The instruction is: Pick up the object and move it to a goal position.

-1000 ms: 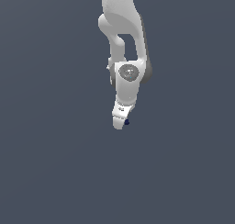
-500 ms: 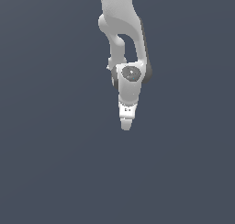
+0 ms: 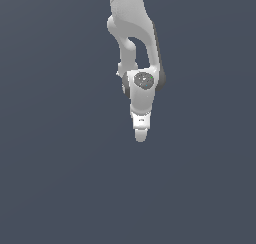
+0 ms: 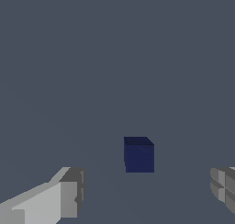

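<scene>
Arm is dropping lower over the table than a second ago, and the small dark speck once showing beside the claw tip is now hidden behind it in the exterior view. Wrist view shows the navy cube sitting between the spread fingers, untouched, mid-table. Judging approach not yet done; lowering further comes next, before closing.
</scene>
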Robot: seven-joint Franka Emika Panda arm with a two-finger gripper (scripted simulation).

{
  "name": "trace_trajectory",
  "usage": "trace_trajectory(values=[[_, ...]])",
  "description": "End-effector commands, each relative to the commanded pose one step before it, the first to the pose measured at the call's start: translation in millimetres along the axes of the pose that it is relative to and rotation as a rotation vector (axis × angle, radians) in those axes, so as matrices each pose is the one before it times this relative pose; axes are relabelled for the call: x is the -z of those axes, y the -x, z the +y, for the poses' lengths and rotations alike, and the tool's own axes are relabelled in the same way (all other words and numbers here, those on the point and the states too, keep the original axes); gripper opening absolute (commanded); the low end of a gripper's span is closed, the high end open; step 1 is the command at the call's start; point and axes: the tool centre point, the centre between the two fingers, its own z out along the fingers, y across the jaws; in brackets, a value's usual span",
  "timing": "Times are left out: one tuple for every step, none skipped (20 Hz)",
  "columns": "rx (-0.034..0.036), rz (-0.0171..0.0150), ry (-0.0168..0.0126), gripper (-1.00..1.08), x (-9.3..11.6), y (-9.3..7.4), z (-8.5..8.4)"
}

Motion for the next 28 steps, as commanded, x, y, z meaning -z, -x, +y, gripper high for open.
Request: trace_trajectory(values=[[0.00015, 0.00000, 0.00003, 1.00, 0.00, -0.03, 0.00], [0.00000, 0.00000, 0.00000, 1.00, -0.33, 0.02, -0.01], [0.00000, 0.00000, 0.00000, 1.00, -0.98, 0.07, -0.03], [0.00000, 0.00000, 0.00000, 1.00, -1.64, 0.11, -0.05], [0.00069, -0.00004, 0.00000, 1.00, -2.29, -0.24, -0.11], [0.00000, 0.00000, 0.00000, 1.00, -2.93, 0.20, -0.10], [0.00098, -0.00003, 0.00000, 1.00, -3.57, -0.31, -0.17], [0.00000, 0.00000, 0.00000, 1.00, -4.18, 0.27, -0.14], [0.00098, -0.00001, 0.00000, 1.00, -4.79, -0.24, -0.20], [0.00069, 0.00000, 0.00001, 1.00, -5.37, -0.05, -0.18], [0.00069, 0.00001, 0.00002, 1.00, -5.29, -0.07, -0.13], [0.00069, 0.00001, 0.00005, 1.00, -4.59, -0.12, -0.06], [0.00000, 0.00000, 0.00000, 1.00, -3.95, 0.21, 0.04], [0.00067, -0.00001, 0.00015, 1.00, -3.22, -0.22, 0.06], [0.00000, 0.00000, 0.00000, 1.00, -2.67, 0.11, 0.13], [0.00000, 0.00000, 0.00000, 1.00, -2.05, 0.08, 0.14], [0.00000, 0.00000, 0.00000, 1.00, -1.45, 0.05, 0.12], [0.00000, 0.00000, 0.00000, 1.00, -0.86, 0.02, 0.09], [0.00000, 0.00000, 0.00000, 1.00, -0.29, 0.01, 0.03], [0.00000, 0.00000, 0.00000, -1.00, 0.00, 0.00, 0.00], [0.00000, 0.00000, 0.00000, -1.00, 0.00, 0.00, 0.00], [0.00000, 0.00000, 0.00000, -1.00, 0.00, 0.00, 0.00], [0.00000, 0.00000, 0.00000, -1.00, 0.00, 0.00, 0.00], [0.00000, 0.00000, 0.00000, -1.00, 0.00, 0.00, 0.00], [0.00000, 0.00000, 0.00000, -1.00, 0.00, 0.00, 0.00], [0.00000, 0.00000, 0.00000, -1.00, 0.00, 0.00, 0.00], [0.00000, 0.00000, 0.00000, -1.00, 0.00, 0.00, 0.00], [0.00000, 0.00000, 0.00000, -1.00, 0.00, 0.00, 0.00]])
